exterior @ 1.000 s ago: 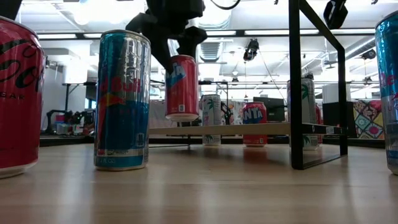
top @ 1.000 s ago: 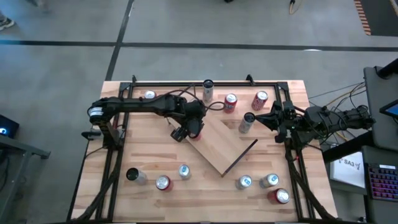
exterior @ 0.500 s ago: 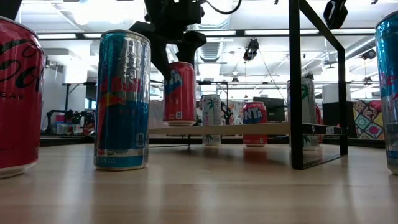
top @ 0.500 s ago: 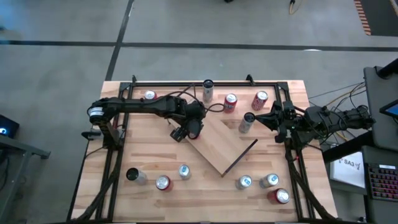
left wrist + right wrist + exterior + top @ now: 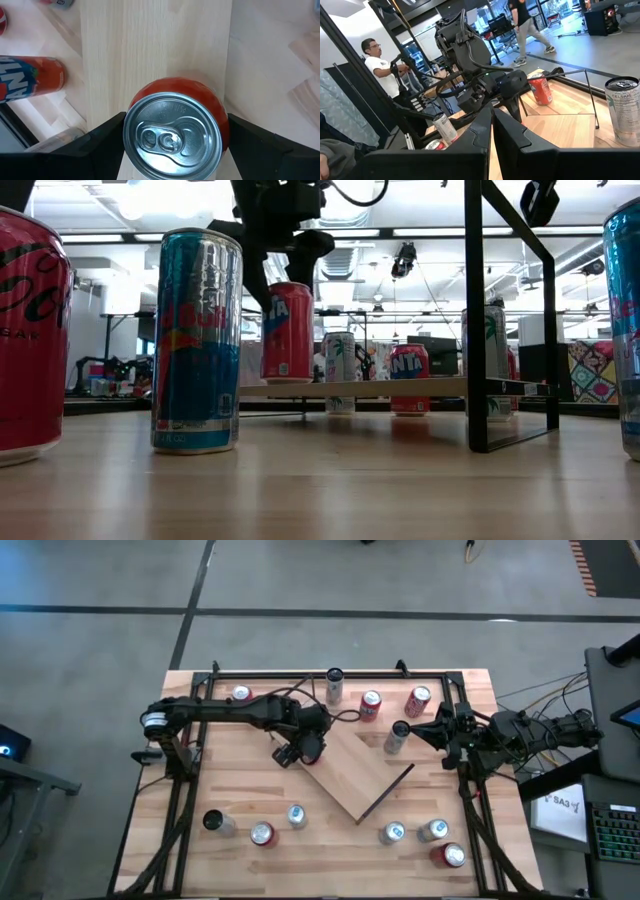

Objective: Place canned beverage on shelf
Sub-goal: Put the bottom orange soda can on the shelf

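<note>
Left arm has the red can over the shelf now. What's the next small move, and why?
Probably open the left gripper and lift straight up. The red can stands upright with its base apparently down on the shelf, fingers on both sides. The right gripper waits at the table's right edge.

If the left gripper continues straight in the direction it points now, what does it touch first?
The left gripper points down, shut on the red can. Straight on, the can would meet the shelf first; it looks already there or almost, though contact is unclear.
</note>
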You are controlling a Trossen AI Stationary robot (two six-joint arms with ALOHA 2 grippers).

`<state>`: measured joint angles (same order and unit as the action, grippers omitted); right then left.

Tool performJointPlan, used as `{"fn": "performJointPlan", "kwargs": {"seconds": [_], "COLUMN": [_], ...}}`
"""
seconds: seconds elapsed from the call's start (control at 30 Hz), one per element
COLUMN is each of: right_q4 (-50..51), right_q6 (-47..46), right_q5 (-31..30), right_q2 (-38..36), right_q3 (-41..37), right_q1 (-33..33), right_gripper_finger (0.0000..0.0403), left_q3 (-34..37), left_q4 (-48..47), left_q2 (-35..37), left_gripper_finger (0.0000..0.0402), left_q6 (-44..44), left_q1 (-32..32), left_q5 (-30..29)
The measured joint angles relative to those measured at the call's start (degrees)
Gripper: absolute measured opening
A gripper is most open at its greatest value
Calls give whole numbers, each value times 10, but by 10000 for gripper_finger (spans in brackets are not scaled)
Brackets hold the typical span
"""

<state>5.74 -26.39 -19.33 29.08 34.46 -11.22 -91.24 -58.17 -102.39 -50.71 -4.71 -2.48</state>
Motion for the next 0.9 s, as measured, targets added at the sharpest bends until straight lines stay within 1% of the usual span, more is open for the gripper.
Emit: {"fn": "performJointPlan", "kwargs": {"seconds": [0.27,0.53,0.9], "right_q4": [0,0,0], "right_q6": [0,0,0], "right_q5": [0,0,0], "right_q2": [0,0,0], "right_q3": [0,0,0], "right_q1": [0,0,0], "right_gripper_finger": [9,9,9], "left_q3": [0,0,0], "left_q4": [1,1,1], "left_q2": [0,0,0], "left_gripper_finger": [286,308,311], "left_q6": [1,4,22], "left_q1": [0,0,0], "left_q5": [1,1,1]}}
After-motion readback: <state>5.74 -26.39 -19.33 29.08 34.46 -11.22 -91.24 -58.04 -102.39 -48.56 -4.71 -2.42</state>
